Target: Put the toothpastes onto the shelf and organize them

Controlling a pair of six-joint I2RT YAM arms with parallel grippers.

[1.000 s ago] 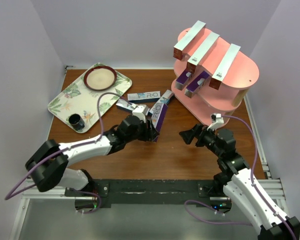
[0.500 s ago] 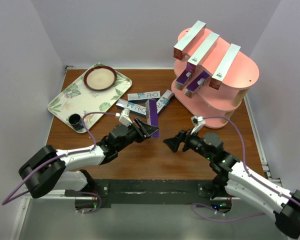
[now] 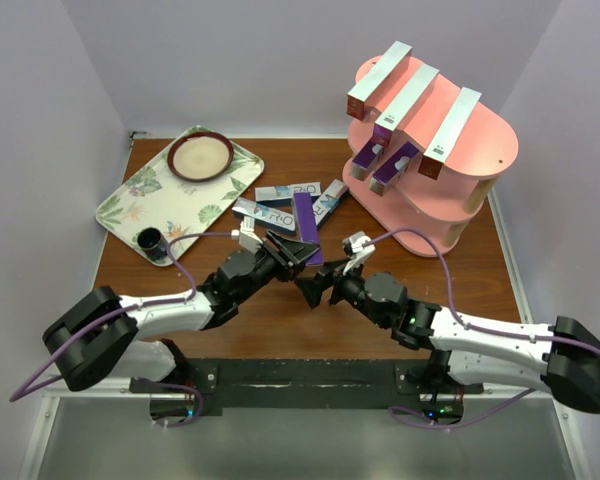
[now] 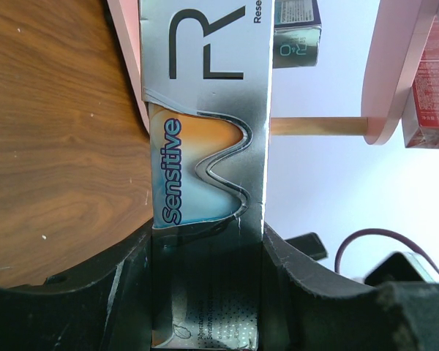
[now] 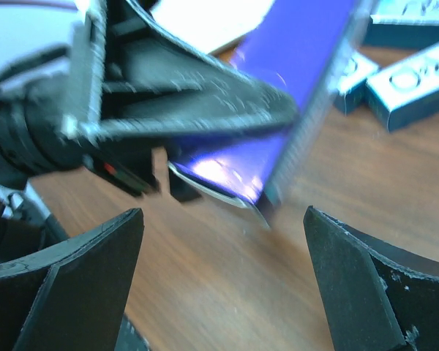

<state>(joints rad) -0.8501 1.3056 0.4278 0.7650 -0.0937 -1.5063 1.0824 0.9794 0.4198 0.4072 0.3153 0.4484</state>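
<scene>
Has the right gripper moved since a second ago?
Yes. The right gripper swung left, away from the shelf, toward the purple toothpaste in the left gripper.

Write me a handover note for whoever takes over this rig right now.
Left gripper: shut on a purple toothpaste box, lifted off the table.
Right gripper: open, facing the box's near end, not touching.
Done: three boxes on the shelf's top tier, two purple ones on the middle tier.
Left: shelve the held box, then the silver-blue boxes on the table.

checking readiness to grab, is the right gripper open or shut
Open. The right gripper shows its fingers wide apart in its wrist view, the purple toothpaste box ahead, not gripped.
</scene>
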